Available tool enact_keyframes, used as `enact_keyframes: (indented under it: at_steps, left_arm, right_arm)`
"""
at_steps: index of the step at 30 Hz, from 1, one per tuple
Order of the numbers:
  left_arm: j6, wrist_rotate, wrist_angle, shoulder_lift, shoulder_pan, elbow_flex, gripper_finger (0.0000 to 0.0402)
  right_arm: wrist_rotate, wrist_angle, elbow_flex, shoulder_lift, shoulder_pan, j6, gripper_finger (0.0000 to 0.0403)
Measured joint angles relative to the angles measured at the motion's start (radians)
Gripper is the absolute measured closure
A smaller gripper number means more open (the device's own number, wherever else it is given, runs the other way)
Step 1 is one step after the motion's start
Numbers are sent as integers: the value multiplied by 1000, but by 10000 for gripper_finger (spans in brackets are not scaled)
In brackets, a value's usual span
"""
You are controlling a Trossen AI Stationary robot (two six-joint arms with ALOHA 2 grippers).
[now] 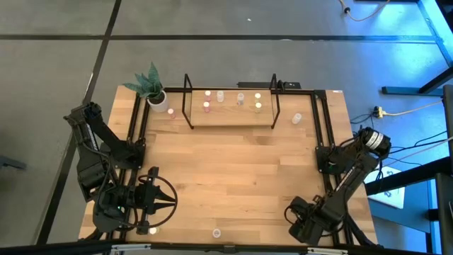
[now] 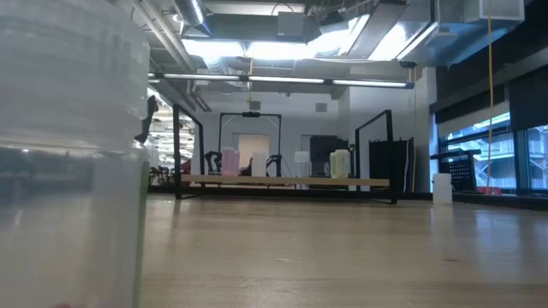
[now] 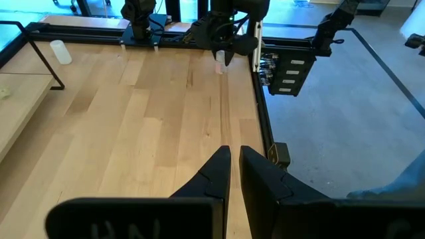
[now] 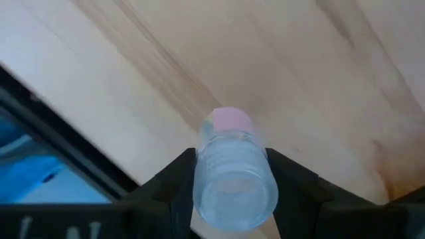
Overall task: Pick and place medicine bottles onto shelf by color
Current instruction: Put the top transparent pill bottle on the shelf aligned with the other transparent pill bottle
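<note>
The shelf (image 1: 230, 117) stands at the table's far side and carries several medicine bottles: pink ones (image 1: 207, 106) on its left, clear or white ones (image 1: 241, 98) in the middle, yellow-green ones (image 1: 258, 106) on its right. Loose bottles stand right of the shelf (image 1: 296, 118) and by the front edge (image 1: 216, 231). My right gripper (image 4: 231, 159) (image 1: 299, 216), at the near right, points down and is shut on a bottle with a pink lower end. My left gripper (image 3: 234, 166) (image 1: 170, 202) hangs shut over the near left, holding nothing. My right gripper pinches the bottle's clear body (image 4: 234, 192) between its two fingers, one on each side. The fingers come from above, pointing down, and lie across the bottle. The pink lower end points away from the wrist, toward the wood. Whether the bottle is clear of the table cannot be told.
A white pot with a green plant (image 1: 157, 95) stands at the far left with a bottle (image 1: 171, 111) beside it. Black frame rails (image 1: 322, 127) run along the table's sides. The front-edge bottle fills the low view's left side (image 2: 68, 154). Bare wood (image 1: 233, 170) lies mid-table.
</note>
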Motion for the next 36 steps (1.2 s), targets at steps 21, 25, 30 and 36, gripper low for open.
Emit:
enact_keyframes:
  at_steps: [21, 25, 30, 36]
  left_arm:
    - [0, 0, 0, 0, 0, 0, 374]
    - [0, 0, 0, 0, 0, 0, 374]
    - [0, 0, 0, 0, 0, 0, 374]
    - [0, 0, 0, 0, 0, 0, 374]
  right_arm:
    - [107, -205, 353, 0, -345, -400, 243]
    - [155, -205, 396, 0, -399, -499, 243]
    - [183, -205, 423, 0, -448, -577, 243]
    - [187, -204, 423, 0, -475, -638, 243]
